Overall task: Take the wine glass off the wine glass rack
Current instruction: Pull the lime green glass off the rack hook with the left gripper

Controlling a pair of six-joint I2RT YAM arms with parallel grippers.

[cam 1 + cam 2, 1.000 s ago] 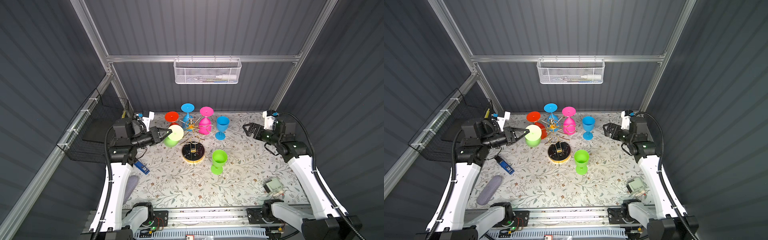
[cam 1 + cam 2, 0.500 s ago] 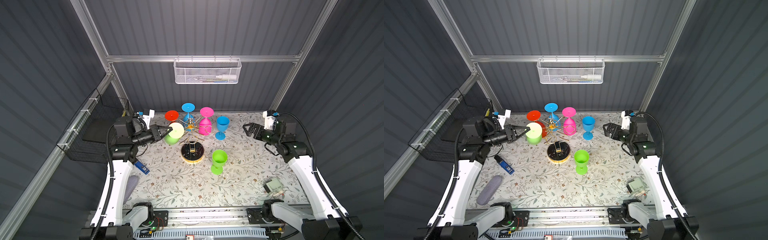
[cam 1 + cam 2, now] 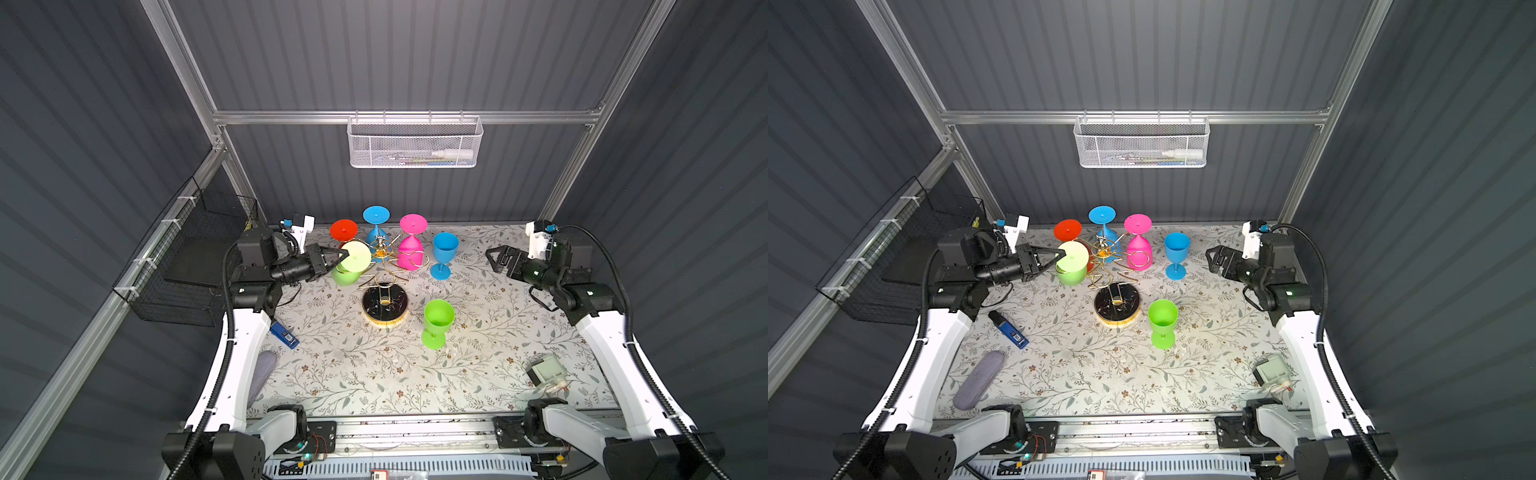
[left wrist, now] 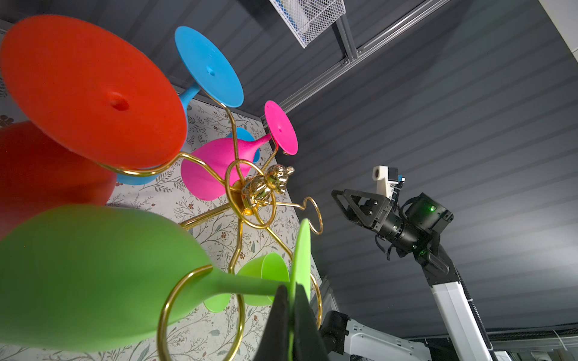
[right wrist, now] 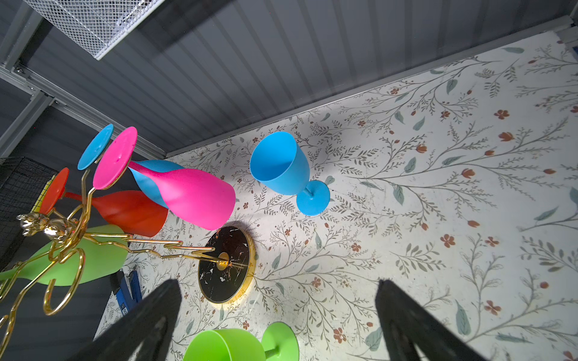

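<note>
Grey ribbed walls (image 3: 415,62) box in the cell, a white mesh basket (image 3: 413,143) hangs on the back rail, and below lies the floral tabletop (image 3: 374,374), our playing field. Centre stage is the wine glass rack (image 3: 384,307), gold wire on a black marbled base. Four glasses hang from it upside down: red (image 3: 344,230), blue (image 3: 376,216), pink (image 3: 412,224), and on its left side the lime wine glass (image 3: 355,257).

A blue goblet (image 3: 444,253) and a green goblet (image 3: 438,320) stand upright on the cloth near the rack, so part of the clearing looks done to me.

Now the action! The left gripper (image 4: 289,290) is pinched tight on the edge of the lime wine glass's foot. But the wrist view shows the stem apparently threaded through its gold ring (image 4: 175,300), so it isn't off yet. It has to slide out of that loop.

The right gripper (image 3: 494,261) hangs well apart, jaws spread wide, empty.
</note>
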